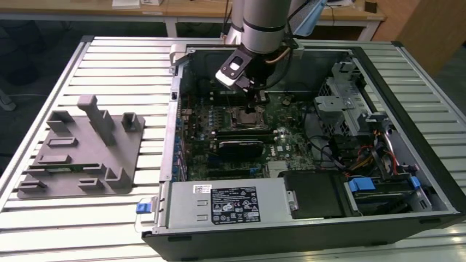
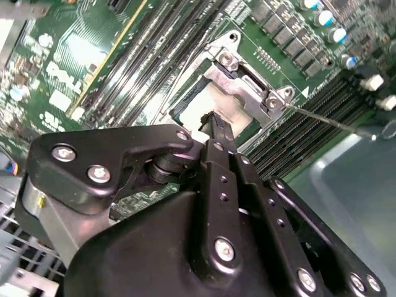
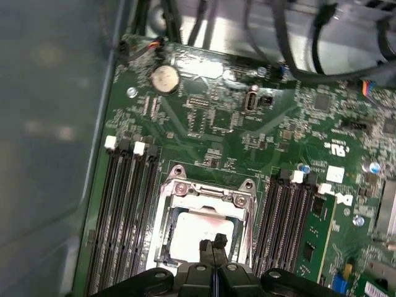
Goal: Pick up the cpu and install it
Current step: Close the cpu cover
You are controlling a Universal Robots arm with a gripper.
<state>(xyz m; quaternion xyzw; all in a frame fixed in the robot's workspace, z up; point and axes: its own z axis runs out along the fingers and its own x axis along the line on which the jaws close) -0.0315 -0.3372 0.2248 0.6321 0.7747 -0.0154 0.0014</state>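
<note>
The cpu is a pale silvery square lying flat inside the silver-framed socket on the green motherboard. In the second wrist view the cpu shows beside the socket's metal bracket. My gripper stands right over the cpu's edge with its two black fingers pressed together, nothing between them. The gripper tips are at or just above the chip; I cannot tell if they touch. In the exterior view the gripper reaches down into the open computer case over the socket.
Memory slots flank the socket on both sides. A black block lies on the board near the socket. A power supply, drive cage and cables fill the case. A grey fixture sits at the exterior view's left.
</note>
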